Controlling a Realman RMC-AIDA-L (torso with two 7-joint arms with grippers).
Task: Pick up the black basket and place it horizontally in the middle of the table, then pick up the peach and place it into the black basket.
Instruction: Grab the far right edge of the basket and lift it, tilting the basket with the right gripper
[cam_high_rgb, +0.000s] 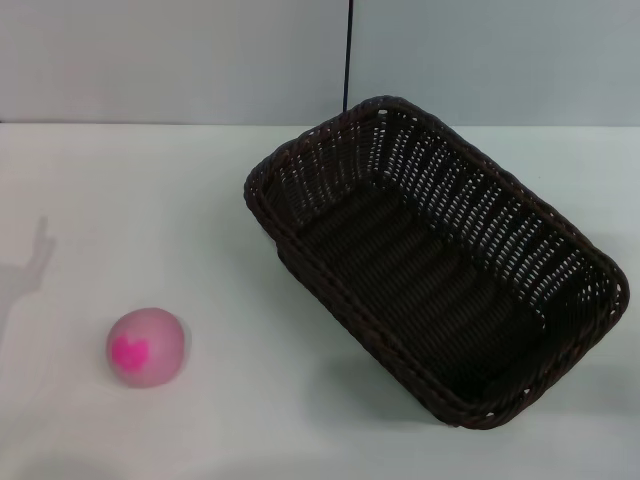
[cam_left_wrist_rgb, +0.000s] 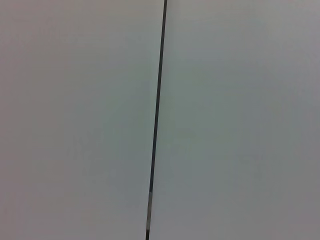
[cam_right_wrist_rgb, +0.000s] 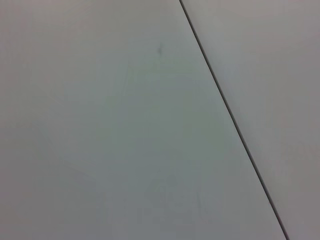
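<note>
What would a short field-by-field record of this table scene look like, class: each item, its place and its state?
black basket: right half of the table, lying askew, open side up, nothing inside
peach: front left, on the table, apart from the basket
table: white, carries both items
arms: neither shows in the head view; both wrist views show only a pale wall with a dark seam

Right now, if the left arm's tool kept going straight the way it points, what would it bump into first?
Probably the plain grey wall panel with a thin dark seam; that fills the left wrist view. The tool itself isn't visible, so depth is unclear.
</note>
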